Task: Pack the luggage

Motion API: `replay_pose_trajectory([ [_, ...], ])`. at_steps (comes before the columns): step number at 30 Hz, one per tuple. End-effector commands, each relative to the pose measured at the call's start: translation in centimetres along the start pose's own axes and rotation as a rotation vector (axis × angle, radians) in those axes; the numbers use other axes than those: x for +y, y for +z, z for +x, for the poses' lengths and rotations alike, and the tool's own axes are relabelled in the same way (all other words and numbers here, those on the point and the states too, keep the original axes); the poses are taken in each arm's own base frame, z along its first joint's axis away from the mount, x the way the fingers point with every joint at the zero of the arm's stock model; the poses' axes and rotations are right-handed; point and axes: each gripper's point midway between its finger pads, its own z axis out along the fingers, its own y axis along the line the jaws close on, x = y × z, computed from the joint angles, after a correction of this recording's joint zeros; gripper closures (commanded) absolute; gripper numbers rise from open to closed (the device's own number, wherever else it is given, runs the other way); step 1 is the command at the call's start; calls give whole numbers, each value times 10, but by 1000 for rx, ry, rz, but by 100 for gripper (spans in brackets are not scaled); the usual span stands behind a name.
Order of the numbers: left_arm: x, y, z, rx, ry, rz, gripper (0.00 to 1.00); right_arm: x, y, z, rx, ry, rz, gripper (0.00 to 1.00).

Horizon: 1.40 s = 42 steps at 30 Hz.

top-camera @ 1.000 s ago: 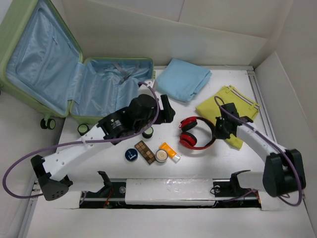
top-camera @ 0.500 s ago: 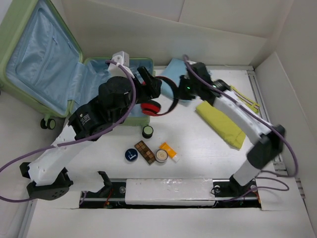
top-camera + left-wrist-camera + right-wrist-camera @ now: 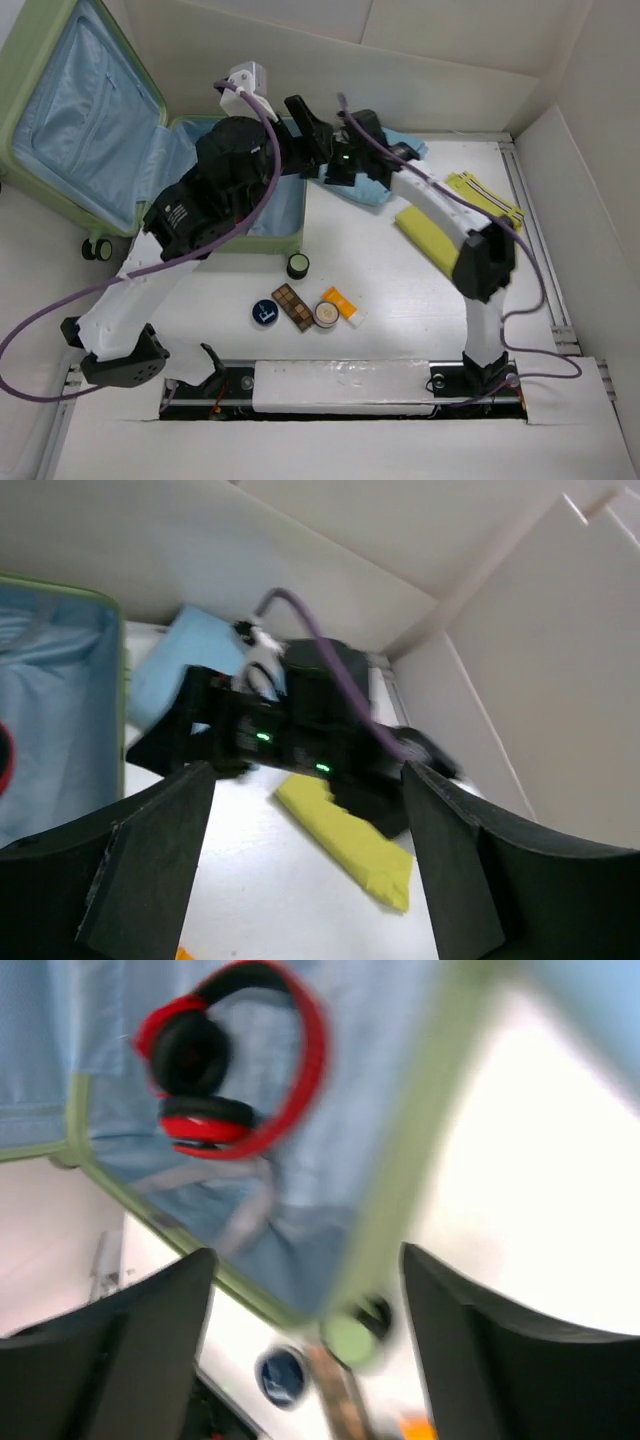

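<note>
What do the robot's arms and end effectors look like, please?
The left arm and right arm have white links and black joint housings, the left's with small white lettering. A purple cable runs along each. The end effector fingers are black, broad wedges. Small green lights glow near the right wrist.

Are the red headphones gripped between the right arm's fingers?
No, the red headphones lie on the blue lining of the luggage, clear of the spread right fingers.

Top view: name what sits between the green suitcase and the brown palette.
A small round black-and-green jar on the table, close to the suitcase's near edge; the top view shows it.
</note>
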Motion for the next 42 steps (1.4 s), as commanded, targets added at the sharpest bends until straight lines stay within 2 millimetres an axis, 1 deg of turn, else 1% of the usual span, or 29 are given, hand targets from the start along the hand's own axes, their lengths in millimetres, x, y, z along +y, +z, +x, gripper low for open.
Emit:
replay_pose_trajectory([
  [1, 33, 55, 10, 94, -52, 33, 28, -4, -116, -50, -225, -79, -8, 23],
  [2, 35, 65, 22, 146, -74, 75, 29, -19, -128, -43, -227, -113, 24, 25],
  [3, 47, 75, 27, 141, -74, 42, 29, -42, -142, -38, -239, -107, 84, 27],
  [4, 56, 87, 36, 147, -66, -1, 29, -74, -142, -6, -179, -96, 146, 29],
  [5, 61, 86, 39, 159, -52, -20, 29, -70, -174, 0, -219, -115, 134, 34],
  [6, 56, 84, 57, 203, -39, -11, 29, -85, -186, 9, -223, -129, 172, 34],
  [7, 61, 87, 96, 282, 17, -18, 29, -111, -189, 33, -189, -121, 234, 34],
  [8, 44, 69, 119, 325, 45, 23, 27, -109, -212, 42, -214, -137, 238, 34],
  [9, 46, 60, 142, 361, 73, 12, 25, -120, -221, 48, -214, -150, 268, 34],
  [10, 66, 49, 193, 466, 129, -26, 23, -131, -230, 54, -216, -144, 299, 34],
  [11, 51, 26, 216, 504, 118, 22, 21, -139, -232, 70, -186, -149, 314, 34],
  [12, 52, 13, 239, 548, 124, 31, 17, -143, -245, 77, -189, -160, 325, 33],
  [13, 57, 3, 257, 574, 129, 21, 15, -144, -247, 86, -173, -158, 316, 31],
  [14, 74, -9, 288, 635, 151, -15, 12, -149, -248, 96, -150, -167, 326, 29],
  [15, 73, -25, 306, 674, 147, -18, 10, -150, -254, 103, -140, -165, 331, 24],
  [16, 78, -31, 317, 686, 164, -35, 7, -150, -257, 105, -139, -175, 332, 21],
  [17, 90, -42, 336, 732, 195, -55, 5, -153, -258, 107, -140, -175, 343, 19],
  [18, 93, -47, 347, 757, 219, -55, 3, -159, -260, 113, -130, -164, 356, 16],
  [19, 94, -54, 361, 787, 228, -62, 2, -157, -263, 112, -144, -168, 350, 13],
  [20, 102, -58, 369, 818, 238, -84, 2, -160, -261, 116, -128, -158, 348, 11],
  [21, 113, -64, 383, 854, 265, -116, 1, -159, -260, 120, -119, -158, 331, 10],
  [22, 118, -65, 386, 862, 272, -124, 1, -161, -261, 119, -124, -151, 337, 10],
  [24, 128, -70, 396, 884, 282, -133, 1, -163, -258, 126, -99, -155, 329, 10],
  [28, 130, -69, 411, 915, 306, -116, 1, -164, -256, 133, -74, -149, 319, 10],
  [31, 143, -71, 425, 952, 350, -149, 1, -165, -254, 134, -74, -149, 318, 10],
  [35, 153, -64, 426, 919, 384, -191, 1, -160, -251, 135, -61, -149, 284, 11],
  [37, 164, -63, 433, 932, 429, -227, 1, -161, -249, 136, -53, -146, 287, 11],
  [40, 172, -63, 442, 952, 462, -261, 2, -163, -248, 139, -45, -144, 291, 12],
  [42, 171, -58, 444, 938, 459, -258, 4, -163, -248, 139, -45, -144, 291, 12],
])
